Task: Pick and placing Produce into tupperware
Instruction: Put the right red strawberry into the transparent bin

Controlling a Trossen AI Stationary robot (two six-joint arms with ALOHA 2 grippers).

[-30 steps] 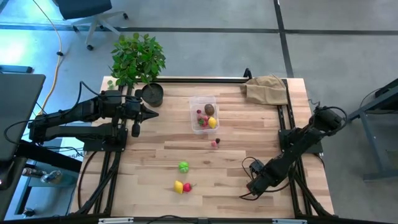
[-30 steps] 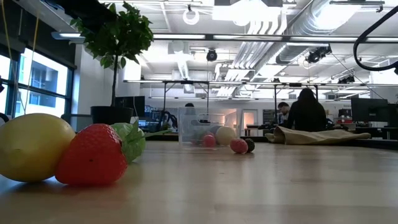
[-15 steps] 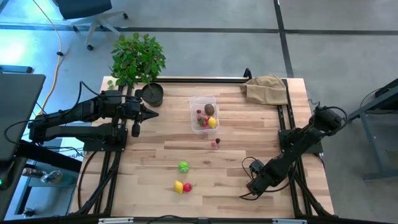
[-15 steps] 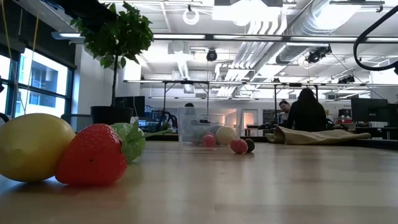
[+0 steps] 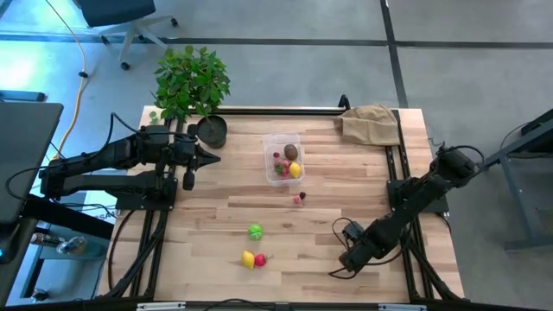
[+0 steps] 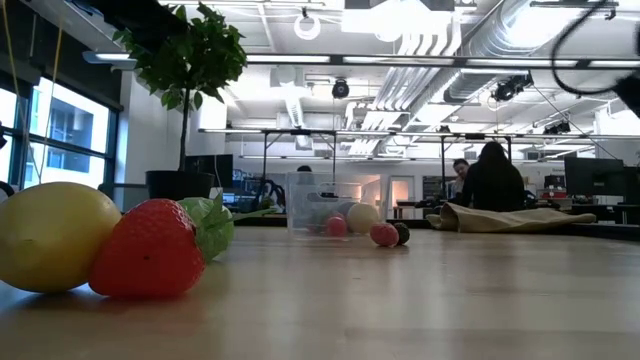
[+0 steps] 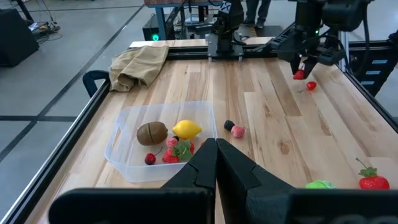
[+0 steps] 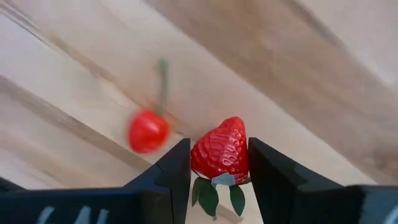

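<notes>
A: State the pose of the right gripper (image 8: 219, 163).

B: The right arm reaches low over the table's near right part, well apart from the tupperware (image 5: 283, 158). Its two fingers stand partly closed against both sides of a strawberry (image 8: 221, 149). A cherry (image 8: 148, 130) lies on the wood just beside it.

A: And the left gripper (image 7: 216, 149)?

B: It hovers beside the plant pot (image 5: 212, 130), to the left of the tupperware, fingers pressed together and empty.

A: Location of the produce?

B: A kiwi (image 7: 152, 132), a lemon (image 7: 187, 129) and red berries sit inside the tupperware. Two small berries (image 5: 299, 198) lie just outside it. A green fruit (image 5: 255, 231), a second lemon (image 6: 55, 236) and another strawberry (image 6: 150, 250) lie nearer the front edge.

A: Anything obscured?

B: In the high view the right gripper's fingertips are too small to resolve.
</notes>
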